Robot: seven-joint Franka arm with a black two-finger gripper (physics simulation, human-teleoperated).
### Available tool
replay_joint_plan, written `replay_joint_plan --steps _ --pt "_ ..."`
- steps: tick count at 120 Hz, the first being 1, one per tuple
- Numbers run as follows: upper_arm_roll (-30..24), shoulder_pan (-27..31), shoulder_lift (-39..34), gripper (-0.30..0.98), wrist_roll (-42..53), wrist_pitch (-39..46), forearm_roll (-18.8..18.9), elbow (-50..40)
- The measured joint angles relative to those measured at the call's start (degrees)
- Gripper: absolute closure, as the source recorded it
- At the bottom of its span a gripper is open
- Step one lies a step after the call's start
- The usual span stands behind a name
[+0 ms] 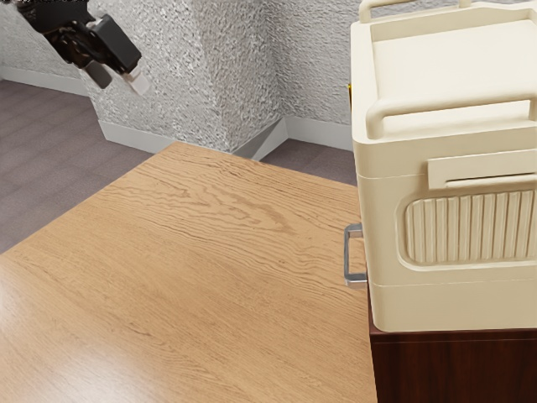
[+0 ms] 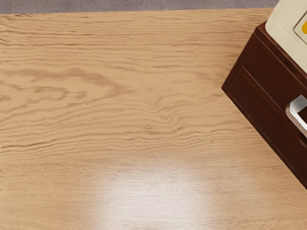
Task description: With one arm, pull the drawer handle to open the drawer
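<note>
Black is the colour of the claw [image 1: 118,81], which hangs high at the upper left of the exterior view. It is open: its two fingers [image 1: 138,83] stand clearly apart, one with a dark grey tip and one with a pale tip, and it has hold of nothing. Below the claw lies the wooden table [image 2: 144,120], light brown with wavy grain, and a white shine spreads on a part of its surface. Well apart from the claw, towards the exterior view's right, is the handle [image 1: 347,256], a silver bar bent at its ends, standing out over the table. The wrist view shows it fixed on the dark red-brown front of the drawer [image 2: 268,103]; the part of this front which can be seen looks level with the frame around it. The cabinet [image 1: 453,365] stands on the table and carries a large cream box [image 1: 386,218], which has rounded rails on its top, a ribbed panel on one side and a yellow mark on another. Farther away, behind the table, there is the rough grey wall [image 1: 315,50] with a pale skirting board [image 1: 315,133] along its foot, and the purplish-grey floor [image 1: 42,159].
</note>
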Motion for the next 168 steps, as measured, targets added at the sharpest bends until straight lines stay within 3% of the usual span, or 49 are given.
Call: replay_joint_plan --steps 36,43,50,60,68,125,150,168 --pt "-1.0 4.8 2.4 0.0 -0.8 2.8 0.2 -4.3" --pt "5.1 -0.1 4.5 0.0 -0.9 3.6 0.2 -4.5" --pt "7.6 -2.8 5.7 0.0 -1.0 4.5 0.0 -4.8" --pt "1.4 1.2 6.4 0.0 -1.2 5.5 0.1 -4.8" --pt "-0.6 2.8 6.5 0.0 -1.3 6.1 0.2 -4.6" --pt "-1.9 3.2 6.2 0.0 -1.8 7.3 2.2 -5.1" --pt "-2.8 2.3 -8.6 0.0 -2.1 12.1 7.9 -31.6" --pt "-2.9 5.5 -16.2 0.0 -4.1 16.3 8.4 -47.5"
